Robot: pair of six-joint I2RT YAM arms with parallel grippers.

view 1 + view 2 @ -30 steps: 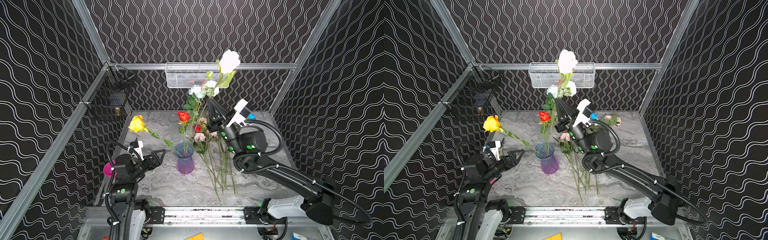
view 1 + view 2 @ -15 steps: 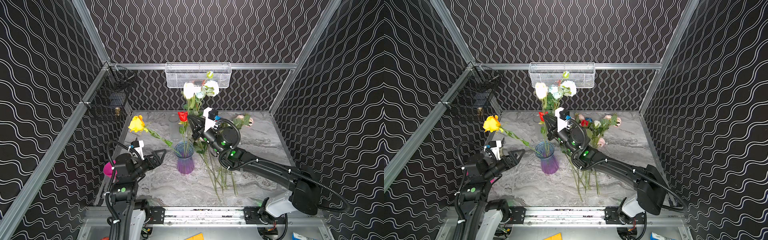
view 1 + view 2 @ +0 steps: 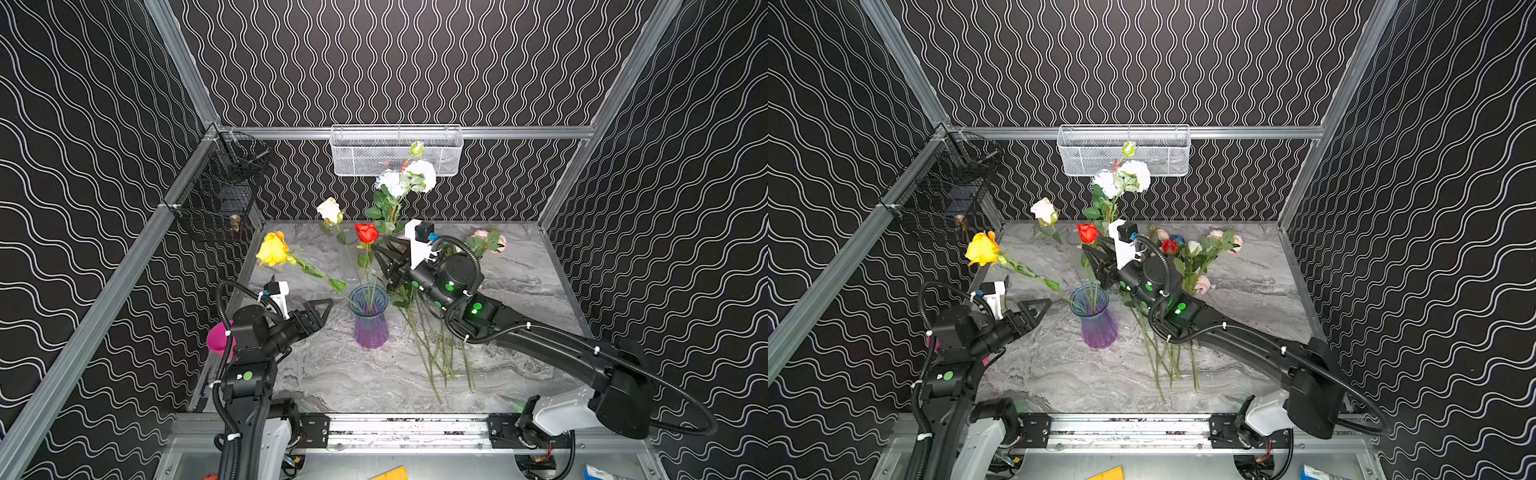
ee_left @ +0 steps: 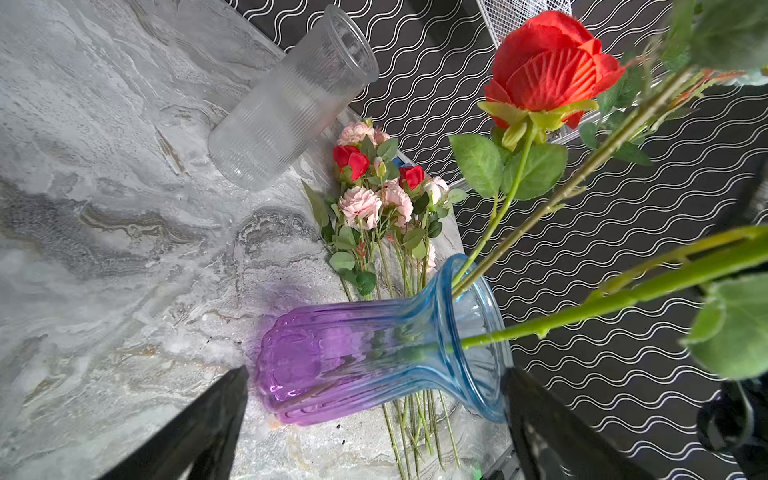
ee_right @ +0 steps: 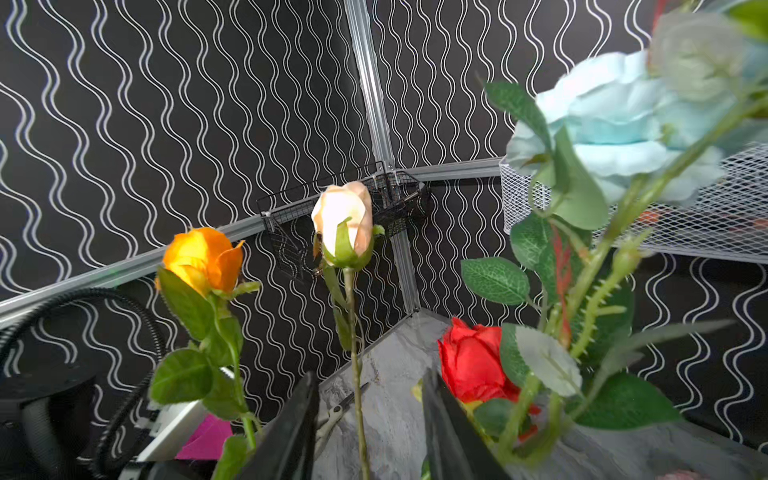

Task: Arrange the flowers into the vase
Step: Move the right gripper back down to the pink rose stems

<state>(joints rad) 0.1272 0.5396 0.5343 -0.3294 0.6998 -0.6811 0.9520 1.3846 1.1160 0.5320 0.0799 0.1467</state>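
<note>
Currently the white rose point(image 5: 343, 224) stands in the vase point(image 3: 369, 320), its stem running between the parted jaws of the right gripper point(image 5: 370, 380). The left gripper point(image 3: 320, 311), spread wide, flanks the vase. Other flowers point(image 3: 1187, 257) lie on the desk point(image 3: 332, 374).

Blk wavy walls point(image 3: 415, 62), alu frame point(image 3: 519, 132), grey marble tbl point(image 3: 353, 382), white mesh basket point(image 3: 397, 151).

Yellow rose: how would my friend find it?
On the grey marble table stands a purple-and-blue vase. The yellow rose leans out of it to the left in both top views. It is the only yellow-orange head; its vase neighbours are red, cream and pale blue.
</note>
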